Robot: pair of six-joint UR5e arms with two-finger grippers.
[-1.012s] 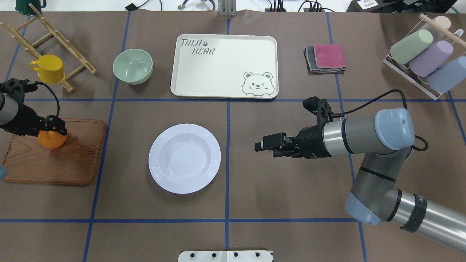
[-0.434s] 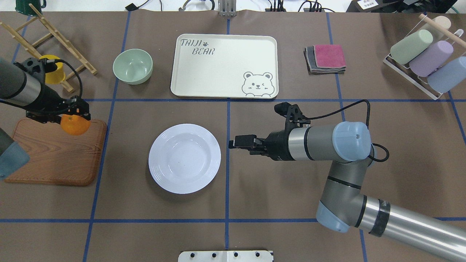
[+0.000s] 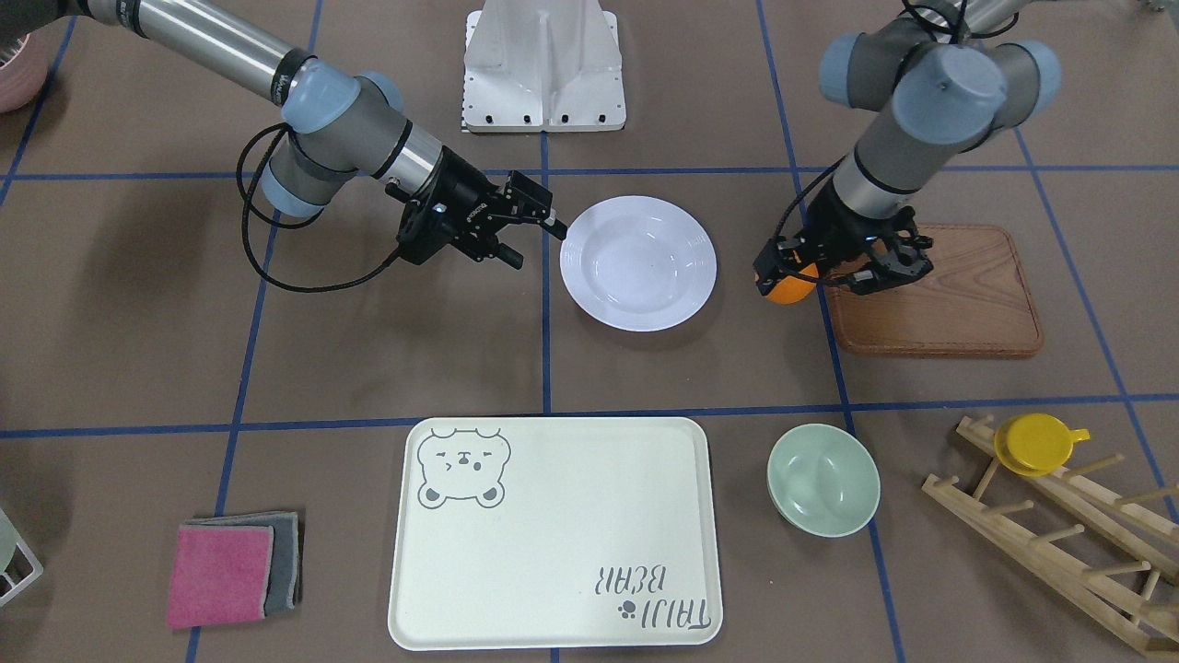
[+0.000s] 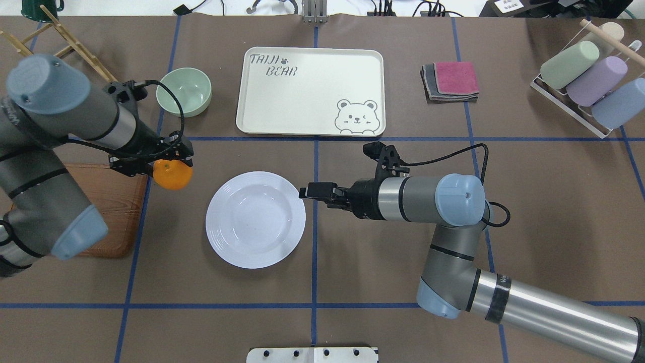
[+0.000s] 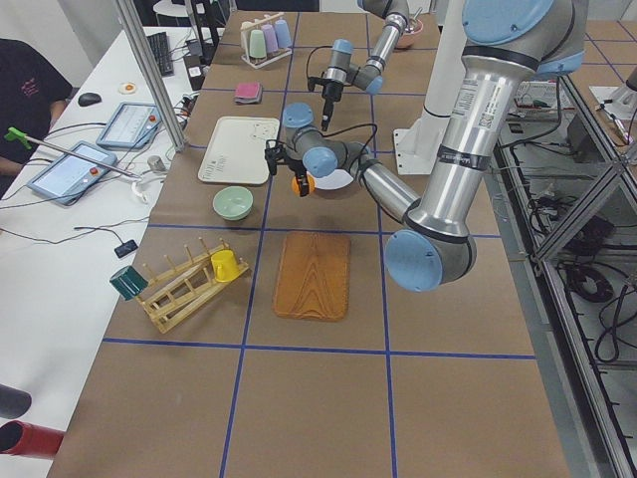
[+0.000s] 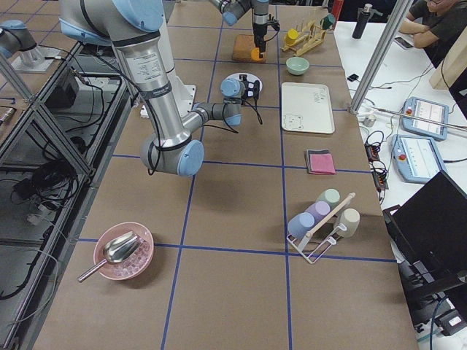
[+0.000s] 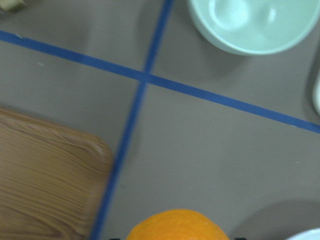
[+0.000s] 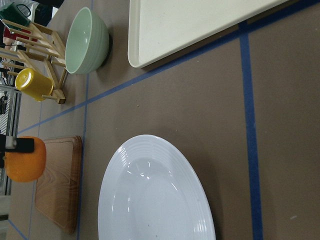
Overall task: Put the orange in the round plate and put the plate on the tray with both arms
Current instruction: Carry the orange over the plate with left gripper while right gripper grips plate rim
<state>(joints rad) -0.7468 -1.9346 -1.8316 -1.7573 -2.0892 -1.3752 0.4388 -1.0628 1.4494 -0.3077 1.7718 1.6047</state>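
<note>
The orange (image 4: 174, 176) hangs in the air with my left gripper (image 4: 171, 165) shut on it, between the wooden board and the round plate (image 4: 255, 219). In the front view the orange (image 3: 787, 290) is just right of the plate (image 3: 638, 262), above the table. The white plate lies bare on the table. My right gripper (image 4: 305, 192) is level with the plate's right rim, its fingers (image 3: 539, 214) apart and holding nothing. The cream tray (image 4: 311, 92) with the bear drawing lies beyond the plate. The right wrist view shows the plate (image 8: 155, 195) and orange (image 8: 25, 159).
A pale green bowl (image 4: 183, 92) stands left of the tray. The wooden board (image 4: 118, 212) lies under my left arm. Folded cloths (image 4: 451, 80) and a cup rack (image 4: 584, 80) are at the far right. A wooden rack holds a yellow cup (image 3: 1036, 442).
My left gripper has carried the orange up off the board and rightward toward the plate. My right gripper has moved left to the plate's right rim.
</note>
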